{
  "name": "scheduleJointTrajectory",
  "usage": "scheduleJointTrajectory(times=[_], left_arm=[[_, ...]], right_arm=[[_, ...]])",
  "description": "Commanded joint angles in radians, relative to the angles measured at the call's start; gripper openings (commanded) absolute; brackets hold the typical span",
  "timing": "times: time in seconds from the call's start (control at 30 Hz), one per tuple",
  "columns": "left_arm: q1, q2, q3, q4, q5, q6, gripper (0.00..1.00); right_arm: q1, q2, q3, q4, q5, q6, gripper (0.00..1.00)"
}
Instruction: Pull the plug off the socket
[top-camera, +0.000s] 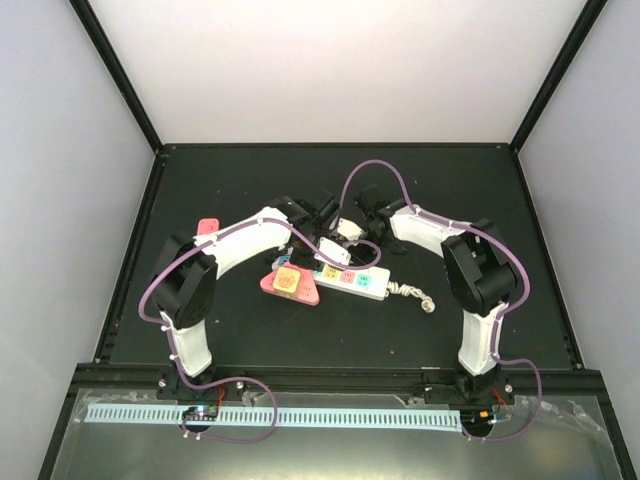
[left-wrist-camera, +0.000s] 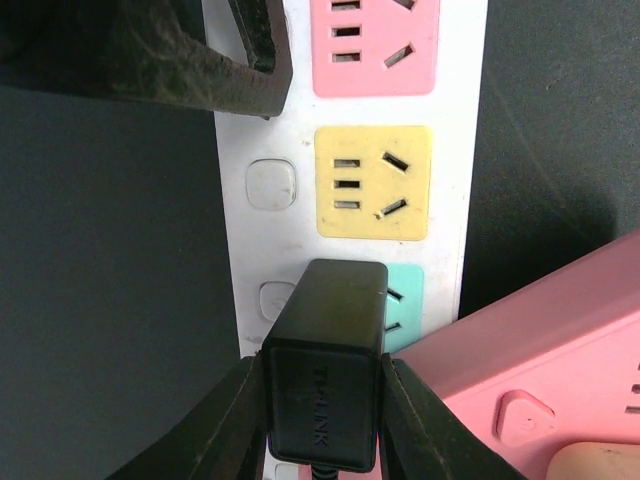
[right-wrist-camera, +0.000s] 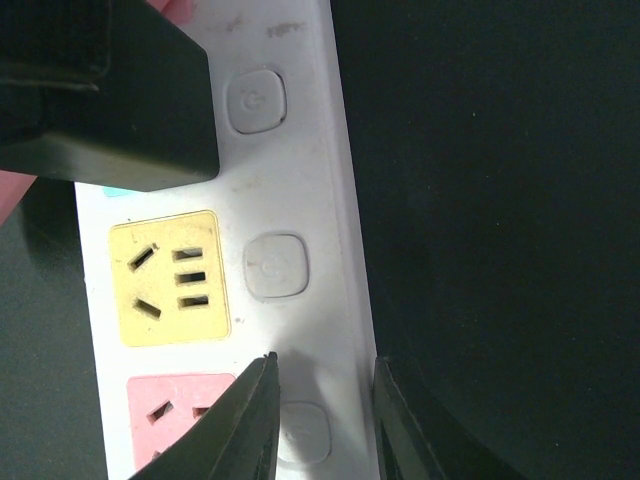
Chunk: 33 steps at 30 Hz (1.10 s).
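Far left: small pink piece (top-camera: 208, 228), flat on the black table (top-camera: 300, 340), well apart from everything else. Left arm (top-camera: 195, 290): white, reaching inward to mid-table. Pink block (top-camera: 290, 284): triangular, with a yellow-orange block on top. It lies just beside the left end of the socket, and in the left wrist view one corner overlaps the strip's edge. Socket (top-camera: 352, 281): long white strip lying flat and slightly slanted at mid-table, under both wrists. It shows a teal face (left-wrist-camera: 408, 300), a yellow face (left-wrist-camera: 372, 180) and a pink face (left-wrist-camera: 375, 45) in a row, with a white push-button (right-wrist-camera: 276, 266) beside each. Plug (left-wrist-camera: 325, 340): black, boxy, standing over the teal face at the end nearest the pink block, not yet pulled free. Left gripper (left-wrist-camera: 322, 378): fingers pressed against the plug's two sides, pinching it. Right gripper (right-wrist-camera: 323, 365): set on the socket past the yellow face, fingers a little apart. One finger is over the white top and the other is just off the long edge, above the table. Whether they clamp the strip cannot be told. Cord (top-camera: 415, 296): white, coiled, at the socket's right end. Right arm (top-camera: 480, 300): white, bent inward.
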Motion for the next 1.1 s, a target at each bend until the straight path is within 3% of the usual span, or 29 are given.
scheduleJointTrajectory(times=[0.0,0.17,1.07], left_arm=[[0.004,0.012,0.061,-0.048,0.017,0.002,0.18],[0.004,0.001,0.096,-0.07,0.03,0.004,0.12],[0.013,-0.067,0.153,-0.139,0.045,0.008,0.08]], right_arm=[[0.009,0.083,-0.015,-0.042,0.057,-0.013,0.28],[0.009,0.091,-0.011,-0.044,0.068,-0.009,0.28],[0.008,0.125,0.016,-0.066,0.091,0.006,0.28]])
